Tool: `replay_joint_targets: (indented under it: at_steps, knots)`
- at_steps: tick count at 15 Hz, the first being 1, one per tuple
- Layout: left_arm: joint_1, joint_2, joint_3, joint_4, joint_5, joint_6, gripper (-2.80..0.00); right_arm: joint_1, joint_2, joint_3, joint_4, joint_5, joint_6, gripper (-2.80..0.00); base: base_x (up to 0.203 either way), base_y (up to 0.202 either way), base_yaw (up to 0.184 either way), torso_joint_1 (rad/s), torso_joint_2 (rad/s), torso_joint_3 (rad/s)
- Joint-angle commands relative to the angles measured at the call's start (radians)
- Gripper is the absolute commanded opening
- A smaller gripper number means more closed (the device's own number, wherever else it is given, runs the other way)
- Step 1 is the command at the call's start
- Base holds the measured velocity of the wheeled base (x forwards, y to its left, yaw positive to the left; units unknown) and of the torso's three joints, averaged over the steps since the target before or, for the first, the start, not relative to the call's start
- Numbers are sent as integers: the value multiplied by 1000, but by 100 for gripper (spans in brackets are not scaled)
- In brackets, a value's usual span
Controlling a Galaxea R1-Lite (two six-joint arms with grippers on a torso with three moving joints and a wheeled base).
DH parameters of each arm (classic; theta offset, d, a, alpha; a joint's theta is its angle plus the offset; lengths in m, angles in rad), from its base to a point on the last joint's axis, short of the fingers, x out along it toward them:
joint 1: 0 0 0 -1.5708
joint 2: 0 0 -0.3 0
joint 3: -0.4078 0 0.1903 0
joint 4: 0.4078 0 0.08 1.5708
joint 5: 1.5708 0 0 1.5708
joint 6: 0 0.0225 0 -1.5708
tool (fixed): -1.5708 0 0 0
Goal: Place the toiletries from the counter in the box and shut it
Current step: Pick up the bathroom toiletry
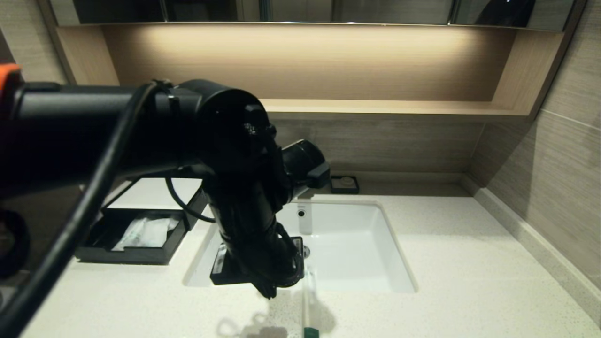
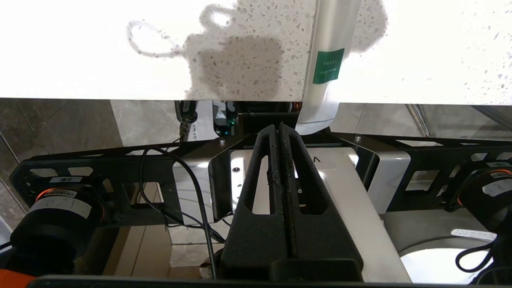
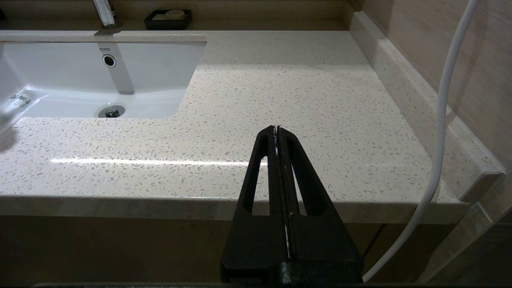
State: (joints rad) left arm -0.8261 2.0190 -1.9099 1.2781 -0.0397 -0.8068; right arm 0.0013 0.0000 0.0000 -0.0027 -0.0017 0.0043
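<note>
Warm strip light glowing along the wooden shelf (image 1: 389, 109), counter (image 1: 446, 263) evenly lit, left arm (image 1: 244, 197) a near-black silhouette, soft arm shadow on speckled stone, left wrist view overexposed to white glare, streak reflection in right wrist view

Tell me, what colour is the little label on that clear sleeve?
Green, with pale lettering, on the clear sleeve. The left wrist view shows it best.
</note>
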Motion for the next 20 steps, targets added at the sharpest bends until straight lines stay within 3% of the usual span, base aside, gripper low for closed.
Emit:
replay_joint_targets:
  at_steps: [1, 8, 11, 20]
  knots:
    - [-10, 17, -5, 1, 3, -3, -280, 0, 0, 2, 0, 0, 0, -280, 0, 0, 0, 0, 0, 0]
    - [-38, 17, -8, -23, 37, -8, -280, 0, 0, 2, 0, 0, -1, -280, 0, 0, 0, 0, 0, 0]
    - [-38, 17, -12, -37, 37, -10, -280, 0, -2, 2, 7, 9, -59, -280, 0, 0, 0, 0, 0, 0]
    - [-59, 31, -10, -36, 53, -14, -280, 0, -2, 2, 3, 2, -30, -280, 0, 0, 0, 0, 0, 0]
